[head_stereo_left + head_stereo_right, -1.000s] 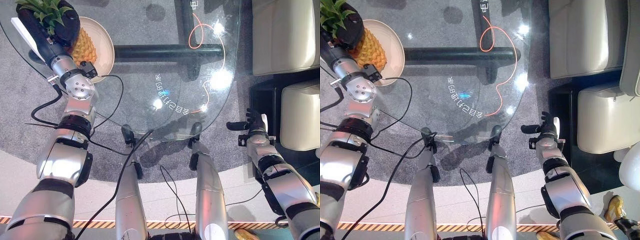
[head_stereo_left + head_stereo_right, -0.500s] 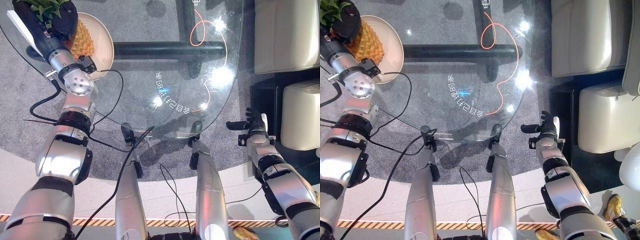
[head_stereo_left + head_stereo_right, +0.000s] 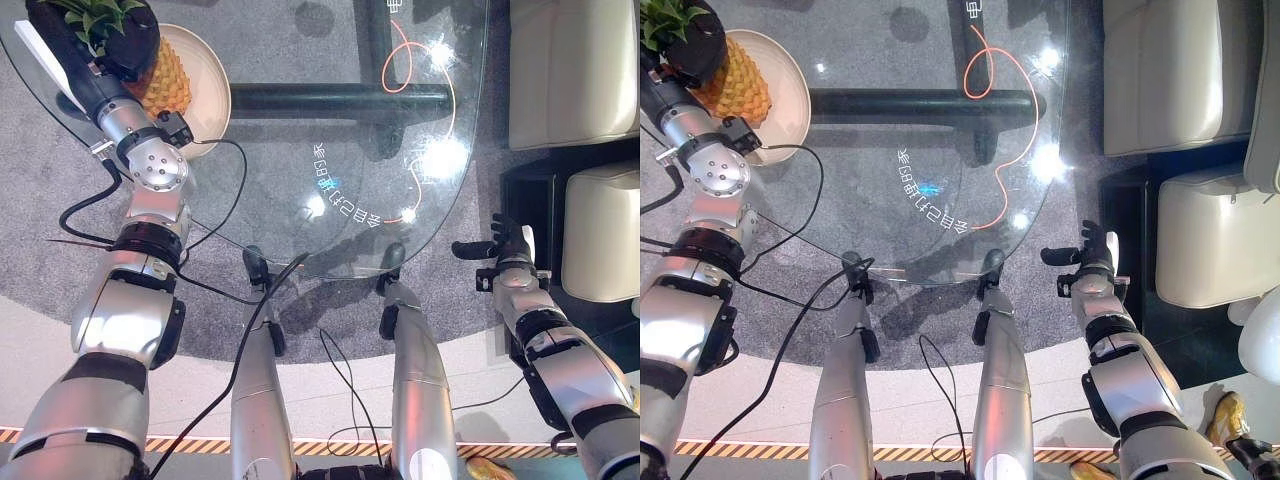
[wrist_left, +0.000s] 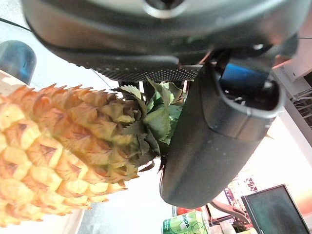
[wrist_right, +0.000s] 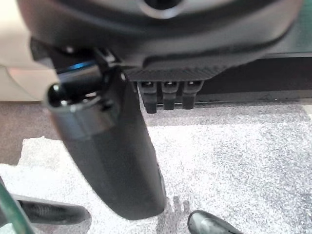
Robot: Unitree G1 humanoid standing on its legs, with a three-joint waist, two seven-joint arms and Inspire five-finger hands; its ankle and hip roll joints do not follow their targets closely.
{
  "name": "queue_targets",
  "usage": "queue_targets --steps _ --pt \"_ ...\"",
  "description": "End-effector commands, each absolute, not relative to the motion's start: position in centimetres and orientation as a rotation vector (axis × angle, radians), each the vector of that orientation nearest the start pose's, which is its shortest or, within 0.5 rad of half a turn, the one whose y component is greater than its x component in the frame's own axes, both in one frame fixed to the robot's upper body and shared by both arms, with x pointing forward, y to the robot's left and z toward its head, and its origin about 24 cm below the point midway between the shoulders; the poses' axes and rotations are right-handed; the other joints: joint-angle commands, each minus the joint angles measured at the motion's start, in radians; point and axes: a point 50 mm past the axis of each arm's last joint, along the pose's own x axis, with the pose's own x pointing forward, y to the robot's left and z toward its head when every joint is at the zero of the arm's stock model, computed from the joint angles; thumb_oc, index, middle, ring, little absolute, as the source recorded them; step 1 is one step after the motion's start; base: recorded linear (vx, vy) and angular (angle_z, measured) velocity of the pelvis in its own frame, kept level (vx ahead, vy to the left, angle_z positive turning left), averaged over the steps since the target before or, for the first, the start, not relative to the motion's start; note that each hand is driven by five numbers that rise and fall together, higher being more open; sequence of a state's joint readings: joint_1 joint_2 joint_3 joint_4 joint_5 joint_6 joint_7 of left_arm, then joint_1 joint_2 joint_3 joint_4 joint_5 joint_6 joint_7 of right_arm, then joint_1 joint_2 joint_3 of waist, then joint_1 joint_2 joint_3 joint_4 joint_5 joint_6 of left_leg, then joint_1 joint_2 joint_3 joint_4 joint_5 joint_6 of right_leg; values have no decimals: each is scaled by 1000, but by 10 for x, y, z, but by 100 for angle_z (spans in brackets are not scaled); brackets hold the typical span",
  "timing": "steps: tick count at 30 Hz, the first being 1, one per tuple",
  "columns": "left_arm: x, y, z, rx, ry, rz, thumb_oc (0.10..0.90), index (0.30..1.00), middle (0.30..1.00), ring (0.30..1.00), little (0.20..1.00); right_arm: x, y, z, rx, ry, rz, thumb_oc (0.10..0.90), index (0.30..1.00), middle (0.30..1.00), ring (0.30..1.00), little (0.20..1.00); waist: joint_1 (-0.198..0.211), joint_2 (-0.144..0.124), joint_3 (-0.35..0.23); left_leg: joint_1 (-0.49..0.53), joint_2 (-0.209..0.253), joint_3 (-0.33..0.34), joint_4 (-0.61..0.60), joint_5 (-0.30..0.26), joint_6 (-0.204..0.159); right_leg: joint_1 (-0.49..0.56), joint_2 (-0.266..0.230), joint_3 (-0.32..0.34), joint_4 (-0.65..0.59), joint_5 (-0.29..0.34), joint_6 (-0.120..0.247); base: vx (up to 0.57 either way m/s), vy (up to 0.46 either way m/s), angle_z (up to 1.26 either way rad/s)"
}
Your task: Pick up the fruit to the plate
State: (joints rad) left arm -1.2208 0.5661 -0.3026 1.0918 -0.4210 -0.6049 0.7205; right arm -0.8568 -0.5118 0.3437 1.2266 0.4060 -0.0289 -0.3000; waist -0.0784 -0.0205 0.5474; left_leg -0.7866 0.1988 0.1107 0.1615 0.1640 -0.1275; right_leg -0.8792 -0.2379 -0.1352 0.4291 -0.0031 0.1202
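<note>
Left wrist view shows you the left hand (image 4: 214, 141) with its thumb curled against the leafy crown of the pineapple (image 4: 53, 146), which lies over the plate (image 3: 205, 70) at the far left of the glass desk (image 3: 330, 180). Expect it to be heavy, stiff and prickly, and your hand is opening to let go of the crown. Your right hand (image 3: 1092, 262) hangs relaxed and empty off the desk's right edge.
</note>
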Motion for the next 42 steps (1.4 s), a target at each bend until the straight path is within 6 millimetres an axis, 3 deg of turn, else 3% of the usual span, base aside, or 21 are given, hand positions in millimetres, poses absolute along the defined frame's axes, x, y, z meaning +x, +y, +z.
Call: queue_targets --steps 1,24,30,42 --pt "352 258 355 -84 -1118 704 594 724 724 724 694 360 -299 77 -346 290 -538 800 900 900 900 900 31 -24 -27 -41 27 -41 140 -107 -28 25 -21 -17 -74 41 36 0 0 0" --pt "347 245 338 -165 -1176 607 668 787 787 787 768 358 -301 75 -322 287 -561 800 900 900 900 900 58 -20 -27 -57 18 -58 142 -114 -23 15 -27 -35 -68 38 37 1 -4 1" --pt "348 241 333 -180 -1169 579 800 900 900 900 900 358 -299 74 -315 287 -566 800 900 900 900 900 64 -20 -27 -61 17 -62 142 -115 -22 13 -29 -38 -67 38 38 0 0 0" --pt "349 244 320 -212 -1136 574 800 900 900 900 900 356 -301 72 -308 288 -573 800 900 900 900 900 71 -19 -27 -61 14 -65 138 -113 -21 13 -34 -44 -71 44 41 0 0 0"
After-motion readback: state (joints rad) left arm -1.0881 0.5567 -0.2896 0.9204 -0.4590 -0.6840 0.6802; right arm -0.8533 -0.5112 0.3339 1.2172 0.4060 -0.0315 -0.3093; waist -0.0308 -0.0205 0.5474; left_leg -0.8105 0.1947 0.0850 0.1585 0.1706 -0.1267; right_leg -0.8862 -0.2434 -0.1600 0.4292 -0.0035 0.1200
